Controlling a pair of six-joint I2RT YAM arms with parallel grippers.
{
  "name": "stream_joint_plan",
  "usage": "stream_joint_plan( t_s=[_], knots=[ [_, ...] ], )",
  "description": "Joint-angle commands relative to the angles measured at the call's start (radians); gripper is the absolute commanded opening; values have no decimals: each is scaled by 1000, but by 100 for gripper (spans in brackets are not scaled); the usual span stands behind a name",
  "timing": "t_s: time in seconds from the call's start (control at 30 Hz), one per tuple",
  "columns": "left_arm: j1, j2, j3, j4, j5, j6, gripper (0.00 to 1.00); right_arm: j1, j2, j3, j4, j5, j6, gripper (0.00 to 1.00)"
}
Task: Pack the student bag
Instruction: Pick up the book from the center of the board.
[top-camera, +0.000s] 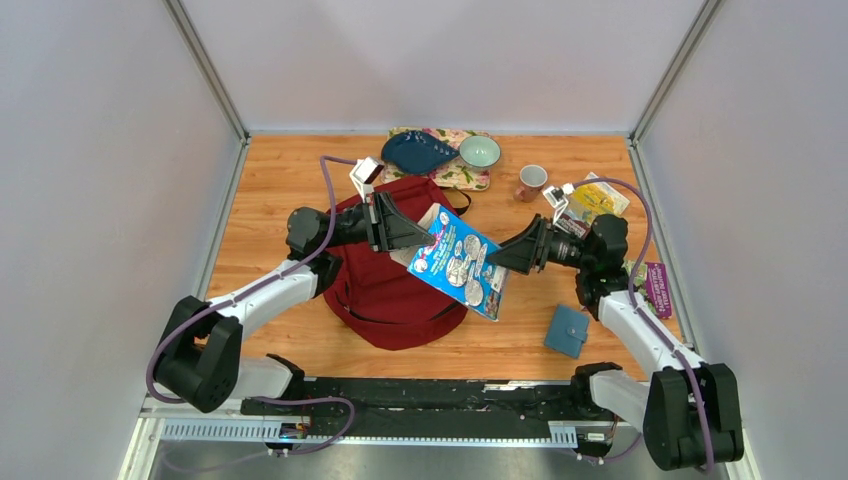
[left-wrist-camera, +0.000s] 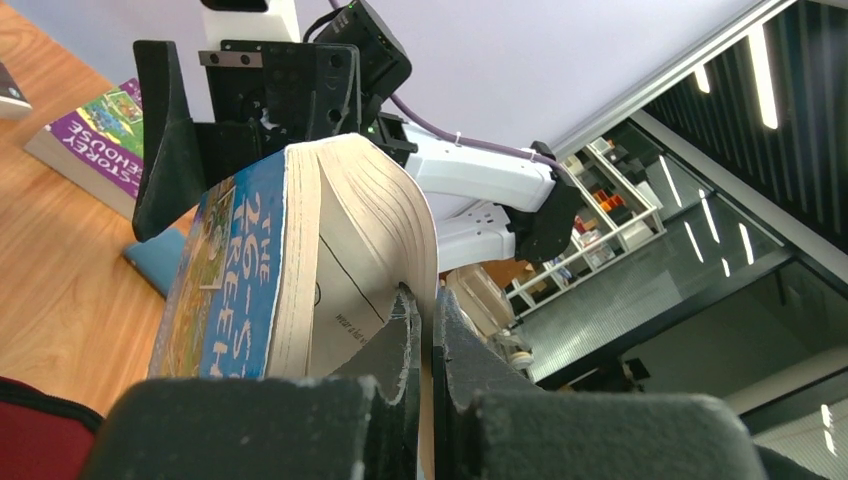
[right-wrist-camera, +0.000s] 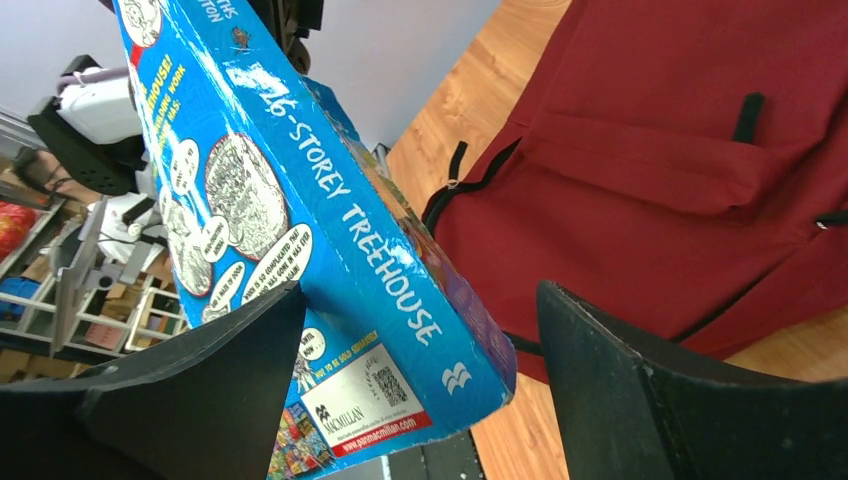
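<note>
The student bag (top-camera: 385, 290), dark red with black zippers, lies on the wooden table left of centre, and its front fills the upper right of the right wrist view (right-wrist-camera: 680, 150). A blue paperback book (top-camera: 462, 260) hangs in the air over the bag's right edge. My left gripper (top-camera: 424, 240) is shut on a thin outer leaf of the book (left-wrist-camera: 240, 270), pinched between its fingertips (left-wrist-camera: 425, 300), while the thick page block bows away to the left. My right gripper (top-camera: 492, 258) stands open astride the book's spine (right-wrist-camera: 330, 220), its wide jaws (right-wrist-camera: 420, 290) on either side with a gap on the right.
A small blue wallet (top-camera: 567, 331) lies near the right arm's base. A purple book (top-camera: 657, 285) and a yellow packet (top-camera: 595, 197) sit at the right edge. At the back are a cup (top-camera: 531, 181), a green bowl (top-camera: 480, 151) and a dark blue dish (top-camera: 417, 152) on a floral mat (top-camera: 470, 178).
</note>
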Motion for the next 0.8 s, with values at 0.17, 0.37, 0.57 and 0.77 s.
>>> stream_joint_plan(
  t_s=[0.17, 0.37, 0.57, 0.77],
  knots=[
    [9, -31, 3, 119, -19, 4, 0, 39, 13, -15, 216, -114, 124, 77],
    [23, -29, 10, 133, -16, -8, 0, 162, -8, 66, -61, -130, -77, 66],
    [42, -38, 1, 112, -10, -2, 0, 176, -39, 83, -105, -125, -113, 23],
    [45, -150, 46, -488, -31, 398, 64, 176, -65, 128, -233, -98, -165, 0]
  ],
)
